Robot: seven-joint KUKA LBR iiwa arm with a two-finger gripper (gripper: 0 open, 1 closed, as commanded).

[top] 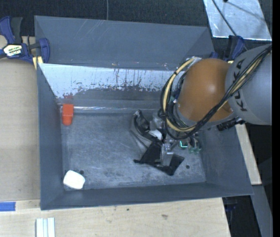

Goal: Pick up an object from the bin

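My gripper [162,160] is down at the bin floor, right of the middle, below the arm's orange cover. Its two black fingers [150,155] are spread apart and nothing shows between them. Just behind the fingers lies a dark grey curved thing with a small white patch [142,124]; part of it is hidden by the wrist. A small orange block [67,114] stands far off at the back left wall. A white rounded lump [74,179] lies in the front left corner.
The arm with its orange cover and cables fills the bin's right side. The bin's sloping walls rise close behind and to the right of the gripper. Bare floor stretches between the gripper and the two things at the left.
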